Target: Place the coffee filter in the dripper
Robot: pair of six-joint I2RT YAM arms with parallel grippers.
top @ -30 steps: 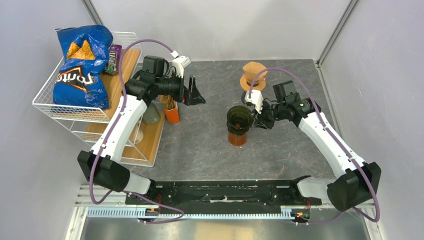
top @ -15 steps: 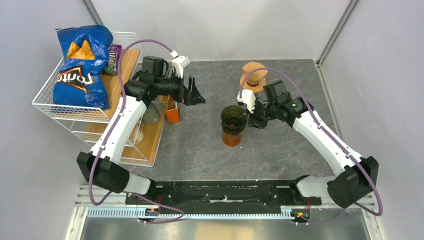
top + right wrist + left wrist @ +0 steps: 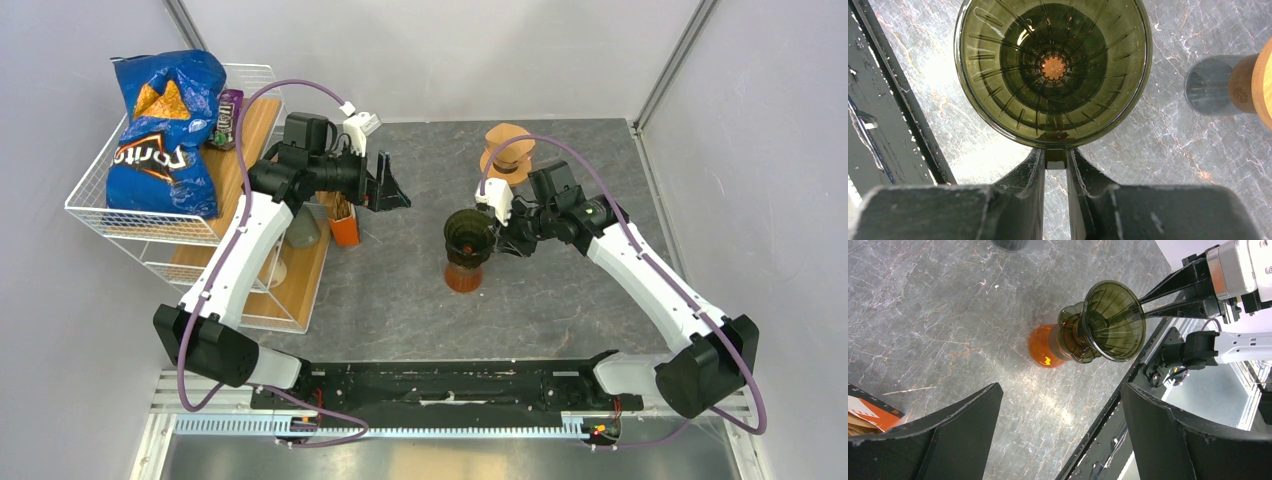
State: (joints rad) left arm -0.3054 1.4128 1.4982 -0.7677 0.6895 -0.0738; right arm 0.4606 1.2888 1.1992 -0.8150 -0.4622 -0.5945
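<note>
Right gripper [image 3: 1056,155] pinches handle of dripper [image 3: 1053,70] over orange carafe [image 3: 1044,347]. Left gripper [image 3: 1062,390] gapes, empty. Coffee filters [image 3: 340,208] in orange holder [image 3: 345,232], 9 o'clock of dripper. Risk: a sideways tug on that handle topples the carafe.
</note>
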